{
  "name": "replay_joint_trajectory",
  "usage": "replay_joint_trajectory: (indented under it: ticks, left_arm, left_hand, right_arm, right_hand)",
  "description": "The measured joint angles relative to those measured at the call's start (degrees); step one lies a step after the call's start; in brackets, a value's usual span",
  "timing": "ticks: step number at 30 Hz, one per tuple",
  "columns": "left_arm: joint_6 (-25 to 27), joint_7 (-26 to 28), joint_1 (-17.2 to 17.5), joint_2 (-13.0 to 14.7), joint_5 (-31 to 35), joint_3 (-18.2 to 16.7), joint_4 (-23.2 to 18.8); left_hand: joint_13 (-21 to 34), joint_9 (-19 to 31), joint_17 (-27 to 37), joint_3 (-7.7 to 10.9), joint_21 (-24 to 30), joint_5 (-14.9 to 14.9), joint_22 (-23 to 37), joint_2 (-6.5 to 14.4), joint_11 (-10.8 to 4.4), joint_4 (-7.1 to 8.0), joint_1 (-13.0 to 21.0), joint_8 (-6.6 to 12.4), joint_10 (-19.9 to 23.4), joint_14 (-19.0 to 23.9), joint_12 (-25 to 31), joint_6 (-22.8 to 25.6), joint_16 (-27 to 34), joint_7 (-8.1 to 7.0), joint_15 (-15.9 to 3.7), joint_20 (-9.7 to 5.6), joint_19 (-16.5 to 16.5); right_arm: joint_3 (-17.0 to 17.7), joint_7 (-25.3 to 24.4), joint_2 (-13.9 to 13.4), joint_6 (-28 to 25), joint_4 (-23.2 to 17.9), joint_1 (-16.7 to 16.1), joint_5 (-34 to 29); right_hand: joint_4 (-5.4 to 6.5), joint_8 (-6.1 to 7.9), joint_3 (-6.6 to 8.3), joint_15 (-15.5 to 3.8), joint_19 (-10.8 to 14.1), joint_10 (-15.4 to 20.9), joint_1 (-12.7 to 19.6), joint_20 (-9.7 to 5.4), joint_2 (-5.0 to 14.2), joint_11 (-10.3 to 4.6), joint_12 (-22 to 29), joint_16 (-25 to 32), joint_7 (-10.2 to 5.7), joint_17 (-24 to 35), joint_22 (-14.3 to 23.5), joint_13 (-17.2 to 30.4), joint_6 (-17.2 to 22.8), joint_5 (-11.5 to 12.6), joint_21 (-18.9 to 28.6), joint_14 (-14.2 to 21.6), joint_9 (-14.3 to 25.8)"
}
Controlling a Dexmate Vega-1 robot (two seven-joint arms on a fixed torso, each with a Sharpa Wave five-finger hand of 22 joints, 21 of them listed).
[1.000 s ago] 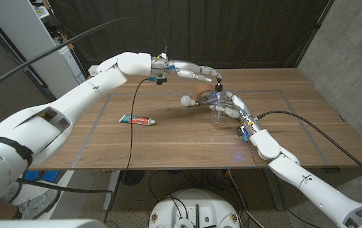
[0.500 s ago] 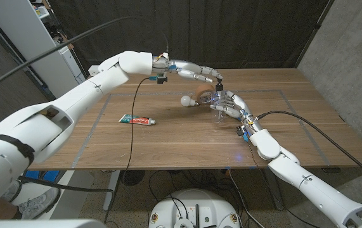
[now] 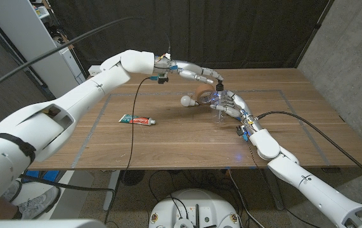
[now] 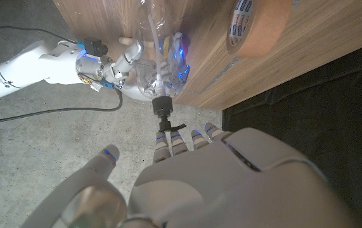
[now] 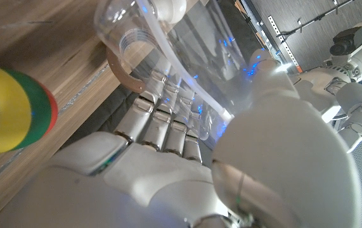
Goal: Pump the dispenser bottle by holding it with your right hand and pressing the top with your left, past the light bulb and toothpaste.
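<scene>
A clear dispenser bottle (image 3: pixel 217 101) with a black pump top (image 4: pixel 163 107) stands upright near the table's middle. My right hand (image 3: pixel 229 107) grips its body from the right, its fingers (image 5: pixel 168 120) wrapped around the clear wall (image 5: pixel 174 44). My left hand (image 3: pixel 200 75) reaches in from the left above the bottle, fingers stretched out. Its fingertips (image 4: pixel 165 142) are right at the pump head; I cannot tell whether they touch. A white light bulb (image 3: pixel 186 101) lies left of the bottle, and a toothpaste tube (image 3: pixel 136 119) lies further left and nearer me.
A roll of tan tape (image 3: pixel 203 97) sits between the bulb and the bottle, close behind my right hand's fingers. A blue, yellow, green and red striped object (image 5: pixel 9 107) lies close to my right hand. Cables trail across the wooden table (image 3: pixel 168 142).
My left arm has edged slightly toward the bottle, bringing its fingertips over the pump top. The right hand and bottle have stayed still.
</scene>
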Motion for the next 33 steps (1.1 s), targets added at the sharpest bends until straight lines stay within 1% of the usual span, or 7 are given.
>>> replay_joint_trajectory:
  ticks: [2, 8, 10, 13, 23, 31, 33]
  left_arm:
    - [0.1, -0.1, 0.0, -0.1, 0.0, 0.2, 0.0]
    - [0.4, -0.5, -0.3, -0.5, -0.1, 0.5, 0.5]
    - [0.4, -0.7, -0.4, -0.6, -0.1, 0.6, 0.7]
    - [0.3, -0.9, -0.5, -0.8, -0.1, 0.8, 0.9]
    - [0.3, -1.6, -1.0, -1.4, -0.2, 1.6, 1.9]
    - [0.5, -2.1, -1.1, -1.6, -0.4, 1.9, 2.2]
    - [0.6, -2.2, -1.1, -1.6, -0.4, 2.0, 2.3]
  left_hand:
    - [0.0, 0.0, 0.0, 0.00, 0.0, 0.0, 0.0, 0.0, 0.00, 0.00, 0.0, -0.01, 0.0, 0.0, 0.0, 0.0, 0.0, 0.00, 0.00, 0.00, 0.0]
    - [0.0, 0.0, 0.0, -0.24, 0.0, 0.4, 0.0, 0.0, 0.07, -0.22, 0.0, -0.21, -0.1, 0.0, -0.2, -0.1, 0.0, 0.09, 0.00, 0.00, 0.0]
    - [0.0, 0.0, 0.0, -0.24, 0.0, 0.4, 0.0, 0.0, 0.08, -0.23, 0.0, -0.20, -0.3, 0.0, -0.2, -0.2, 0.0, 0.19, 0.00, 0.00, 0.0]
    - [0.0, 0.0, 0.0, -0.24, 0.0, 0.4, 0.0, 0.0, 0.08, -0.22, 0.0, -0.19, -0.5, 0.0, -0.3, -0.3, 0.0, 0.26, 0.00, 0.00, 0.0]
    - [0.0, 0.0, 0.0, -0.24, 0.0, 0.4, 0.0, 0.0, 0.10, -0.22, 0.0, -0.19, -0.9, 0.0, -0.1, -0.8, 0.0, 0.08, 0.00, 0.00, 0.0]
    - [0.0, -0.1, 0.0, -0.46, 0.0, 0.4, 0.0, 0.0, 0.20, 0.00, 0.0, -0.18, -1.0, 0.0, -0.1, -1.0, 0.0, 0.09, 0.00, 0.00, 0.0]
    - [0.0, -0.1, 0.0, -0.46, 0.0, 0.4, 0.0, 0.0, 0.21, 0.00, 0.0, -0.18, -1.0, 0.0, -0.1, -1.0, 0.0, 0.10, 0.00, 0.00, 0.0]
  right_arm:
    - [0.0, 0.0, 0.1, 0.2, 0.2, 0.1, 0.1]
    - [0.0, 0.0, 0.4, 0.6, 0.7, 0.4, 0.4]
    - [0.0, -0.1, 0.6, 0.7, 0.9, 0.5, 0.5]
    - [0.0, -0.1, 0.7, 0.8, 1.1, 0.6, 0.6]
    - [0.1, -0.4, 0.9, 1.2, 1.2, 0.6, 0.8]
    - [0.3, -0.6, 0.9, 1.3, 1.2, 0.4, 0.9]
    - [0.4, -0.6, 0.9, 1.3, 1.1, 0.3, 0.9]
  right_hand:
    - [-0.24, 0.00, 0.24, 0.21, 0.0, 0.0, 0.0, 0.00, 0.00, 0.00, 0.0, 0.0, 0.00, 0.0, 0.0, 0.2, 0.0, 0.0, 0.0, 0.2, 0.0]
    - [-0.24, 0.34, 0.24, 0.30, 0.0, 0.0, 0.0, 0.00, 0.00, 0.00, 0.2, 0.0, 0.20, 0.3, 0.0, 0.3, 0.2, 0.0, 0.2, 0.3, 0.0]
    - [-0.24, 0.55, 0.24, 0.30, 0.0, 0.3, 0.0, 0.00, 0.00, 0.32, 0.2, 0.0, 0.20, 0.3, 0.0, 0.4, 0.2, 0.0, 0.4, 0.3, 0.0]
    - [-0.23, 0.55, 0.24, 0.24, 0.0, 0.3, 0.0, 0.00, 0.00, 0.31, 0.2, -0.2, 0.20, 0.3, 0.0, 0.5, 0.2, 0.0, 0.4, 0.8, 0.0]
    - [-0.23, 0.97, 0.23, 0.34, 0.0, 0.3, 0.0, 0.01, 0.00, 0.31, 0.6, -0.2, 0.20, 0.3, 0.0, 0.9, 0.2, 0.0, 0.5, 0.9, 0.0]
    - [-0.23, 0.98, 0.23, 0.53, 0.0, 0.3, 0.0, 0.01, 0.00, 0.31, 0.6, -0.2, 0.20, 0.6, 0.0, 1.3, 0.2, 0.0, 0.9, 1.1, 0.0]
    - [-0.23, 1.10, 0.23, 0.53, 0.0, 0.3, 0.0, 0.01, 0.00, 0.32, 0.6, -0.2, 0.01, 0.6, 0.0, 1.3, 0.4, 0.0, 0.9, 1.1, 0.0]
